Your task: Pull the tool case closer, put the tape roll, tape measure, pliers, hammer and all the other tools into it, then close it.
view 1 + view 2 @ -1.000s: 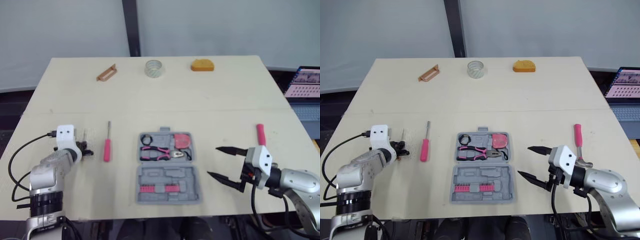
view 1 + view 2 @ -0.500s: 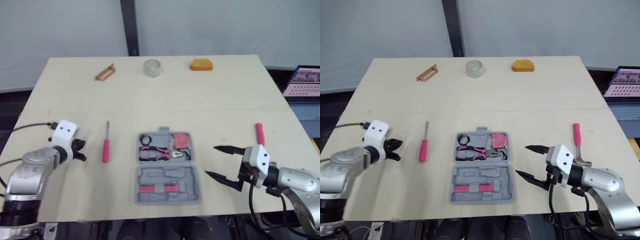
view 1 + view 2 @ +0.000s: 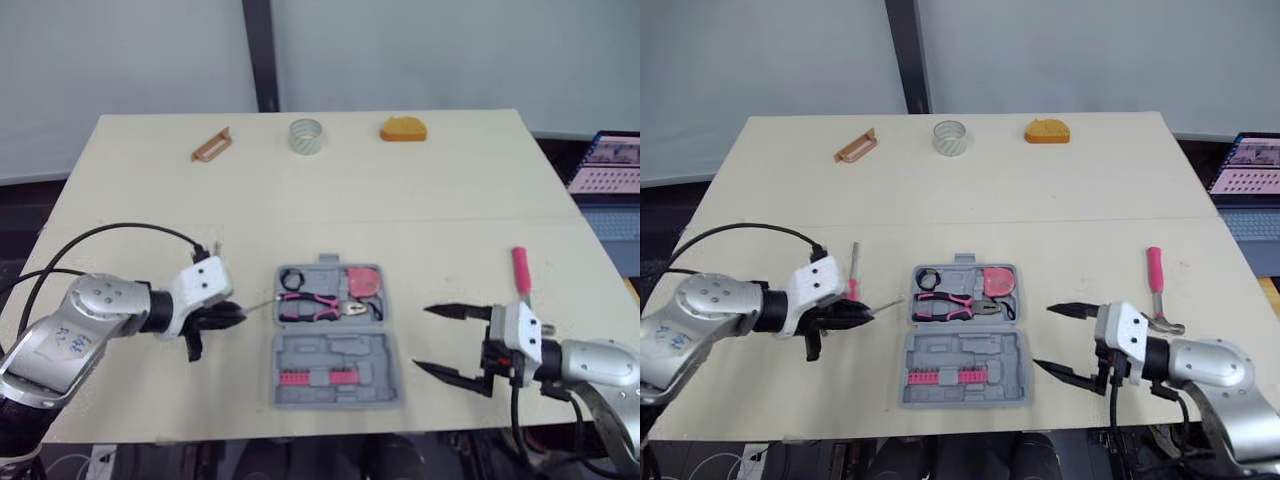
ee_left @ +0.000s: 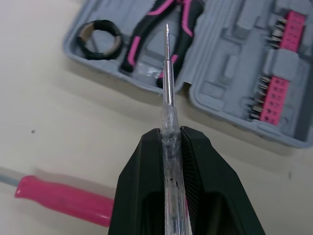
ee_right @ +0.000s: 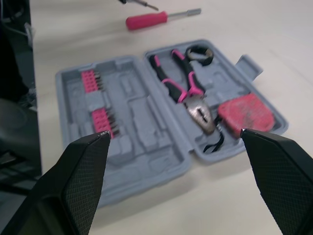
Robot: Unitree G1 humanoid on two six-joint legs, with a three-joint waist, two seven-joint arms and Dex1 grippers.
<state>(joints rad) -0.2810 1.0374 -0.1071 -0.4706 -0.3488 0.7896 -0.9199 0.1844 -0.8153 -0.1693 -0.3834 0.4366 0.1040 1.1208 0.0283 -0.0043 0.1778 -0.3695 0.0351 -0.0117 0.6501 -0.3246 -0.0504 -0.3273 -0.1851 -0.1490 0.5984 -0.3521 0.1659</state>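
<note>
Two head-camera eyes give us the whole table (image 3: 480, 190). The open tool case (image 3: 370, 350) lies between the arms at the near edge. The left gripper (image 3: 236, 311) is clamped on a slim screwdriver (image 3: 260, 304). We see only its thin shaft, whose tip ends just short of the case's left rim, while its handle is buried between the black fingers. A pink screwdriver (image 3: 851, 288) lies just behind that gripper, its handle partly covered. The right gripper (image 3: 420, 337) hovers just beside the case's right edge, jaws spread wide with nothing between them. The hammer (image 3: 520, 270) lies behind it, its head hidden by the wrist in the left eye. Along the far edge sit a tape roll (image 3: 306, 135), an orange piece like a bread slice and a brown piece (image 3: 211, 145) we cannot identify.

From the left wrist, the fingers (image 4: 142, 186) pinch the clear handle tightly. The shaft points across the case rim toward the pliers (image 4: 146, 34), and we cannot tell how high above them it is. The case is cut off on one side.

From the right wrist, both fingers (image 5: 83, 166) stand far apart, and the case lies open beyond them, touching neither. Inside we make out the pliers, a black ring (image 5: 201, 54), a red tool (image 5: 244, 115) and rows of pink bits (image 5: 98, 98).
</note>
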